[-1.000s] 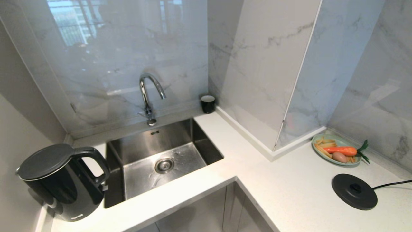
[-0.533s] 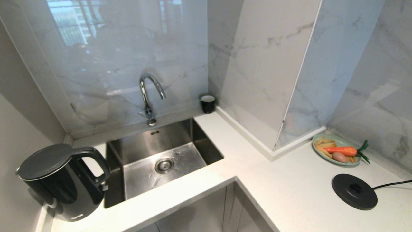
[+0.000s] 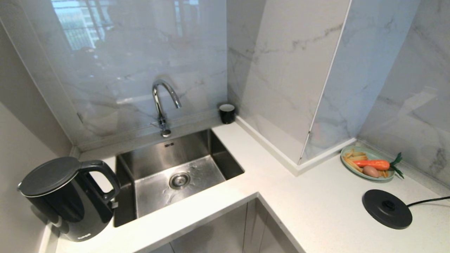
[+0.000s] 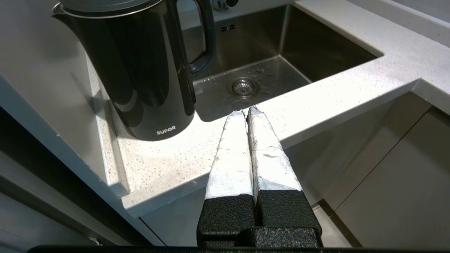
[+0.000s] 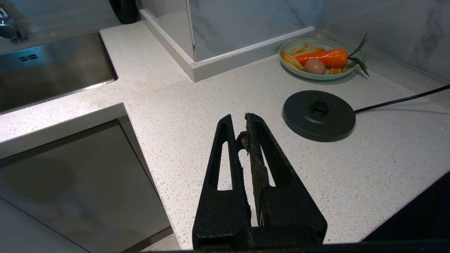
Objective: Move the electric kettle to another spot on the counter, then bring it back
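black electric kettle (image 3: 66, 198) stands beside sink (image 3: 175, 175); both grippers (image 4: 246, 111) (image 5: 242, 131) closed, empty

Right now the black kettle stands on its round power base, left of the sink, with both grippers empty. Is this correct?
Not quite. The electric kettle stands directly on the counter left of the sink; the head view shows the power base bare, far right. The left gripper and right gripper are indeed empty.

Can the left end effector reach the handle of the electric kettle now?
Probably yes: nothing stands between the left end effector and the electric kettle, whose handle faces the sink. But it is shut and must open first.
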